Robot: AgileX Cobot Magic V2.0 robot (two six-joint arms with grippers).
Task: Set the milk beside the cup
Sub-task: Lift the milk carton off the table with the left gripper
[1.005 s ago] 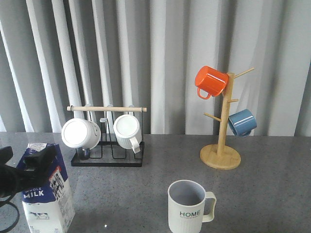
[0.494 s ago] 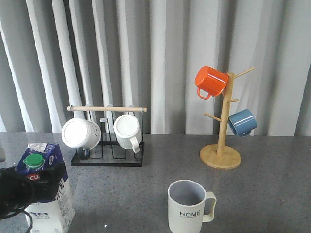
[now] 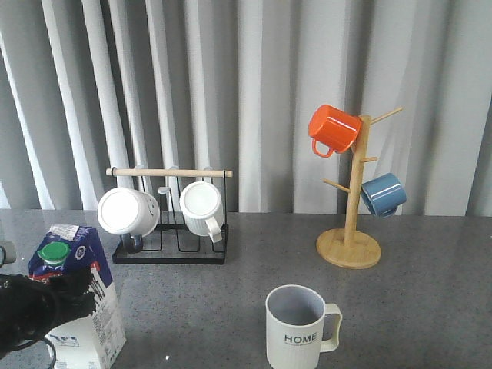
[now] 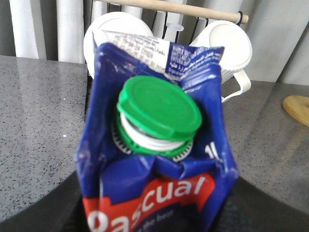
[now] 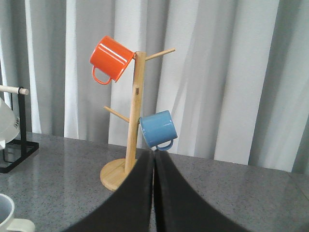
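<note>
The milk [image 3: 75,247], a dark blue carton with a green cap and red "Pascual" band, stands at the table's front left. My left gripper [image 3: 71,298] is shut on its middle. In the left wrist view the carton [image 4: 154,159] fills the space between my black fingers [image 4: 58,210] and its sides look pressed in. The cup [image 3: 296,327], a pale ribbed mug marked "HOME" with its handle to the right, stands at the front centre, well right of the milk. Its rim shows in the right wrist view [image 5: 6,212]. My right gripper [image 5: 154,166] is shut and empty, out of the front view.
A black wire rack [image 3: 171,254] with a wooden bar holds two plain white mugs behind the milk. A wooden mug tree [image 3: 350,247] at the back right carries an orange mug [image 3: 333,128] and a blue mug [image 3: 383,194]. Grey curtains hang behind the table.
My left gripper has dropped from the carton's top to its middle and closed on it. The carton's green cap came into view and the carton shifted slightly right. The cup has not moved.
</note>
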